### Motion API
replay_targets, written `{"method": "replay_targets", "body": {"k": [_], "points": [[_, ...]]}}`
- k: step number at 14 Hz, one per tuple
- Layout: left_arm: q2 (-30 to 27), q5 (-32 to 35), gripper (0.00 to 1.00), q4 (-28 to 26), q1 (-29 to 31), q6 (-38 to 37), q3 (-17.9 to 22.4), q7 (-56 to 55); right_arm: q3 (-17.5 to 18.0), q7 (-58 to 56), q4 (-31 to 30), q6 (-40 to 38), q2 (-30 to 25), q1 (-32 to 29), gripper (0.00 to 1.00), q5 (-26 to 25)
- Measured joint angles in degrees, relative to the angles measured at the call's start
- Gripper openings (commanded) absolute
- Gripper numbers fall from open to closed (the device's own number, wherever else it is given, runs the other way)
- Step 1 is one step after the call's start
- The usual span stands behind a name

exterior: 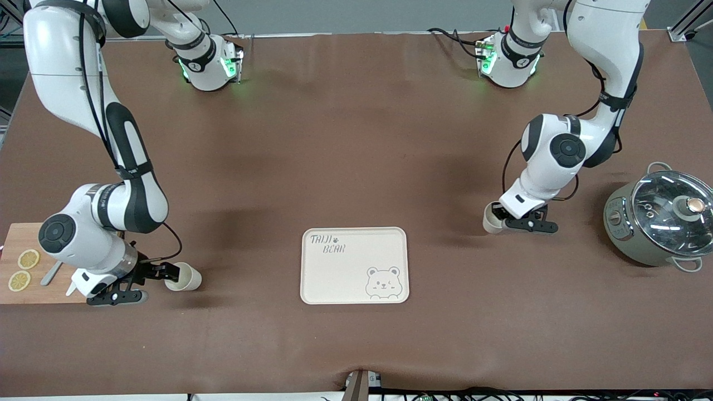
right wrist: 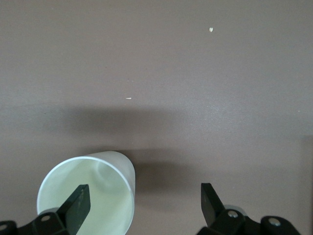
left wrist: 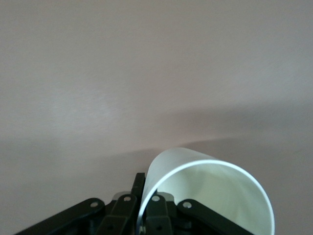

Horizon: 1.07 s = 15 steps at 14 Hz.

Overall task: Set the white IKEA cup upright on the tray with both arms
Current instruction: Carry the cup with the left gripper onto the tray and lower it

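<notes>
Two white cups stand upright on the brown table, one at each arm's end. My left gripper (exterior: 501,220) (left wrist: 145,183) is shut on the rim wall of one white cup (exterior: 491,219) (left wrist: 210,196), one finger inside its mouth and one outside. My right gripper (exterior: 167,271) (right wrist: 145,198) is open at the other white cup (exterior: 186,277) (right wrist: 107,186), with one finger inside its mouth and the other well outside the wall. The cream tray (exterior: 345,273) with the bear drawing lies flat between the two cups, nearer the front camera, with nothing on it.
A wooden cutting board (exterior: 33,289) with two lemon slices (exterior: 28,259) and a utensil (exterior: 51,273) lies under the right arm's wrist. A grey pot with a glass lid (exterior: 660,217) stands at the left arm's end of the table.
</notes>
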Motion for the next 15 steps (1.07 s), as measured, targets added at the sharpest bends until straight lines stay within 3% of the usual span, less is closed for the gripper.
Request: {"method": "replay_targets", "body": {"k": [3,5,8,13,15], "points": [[3.4,0.0,0.00,12.6,-4.4,-12.8,-2.4,-13.7,0.0,0.0,0.0,0.1,0.9,0.0,1.00,0.0],[8.5,0.0,0.00,21.9,-9.6,-19.2,-2.5,-23.7,0.0,0.0,0.0,1.0,1.5,0.0,1.00,0.0],[16.6,0.0,0.00,33.3,-15.5,-22.2,-2.5,-34.6,0.0,0.0,0.0,2.2,2.4,0.0,1.00,0.0],[22.3,0.0,0.00,39.7,-18.6,-22.9,-2.5,-40.9,0.0,0.0,0.0,2.9,2.8,0.0,1.00,0.0],[24.8,0.0,0.00,42.8,-19.3,-22.8,-2.5,-42.3,0.0,0.0,0.0,3.0,2.9,0.0,0.81,0.0]]}}
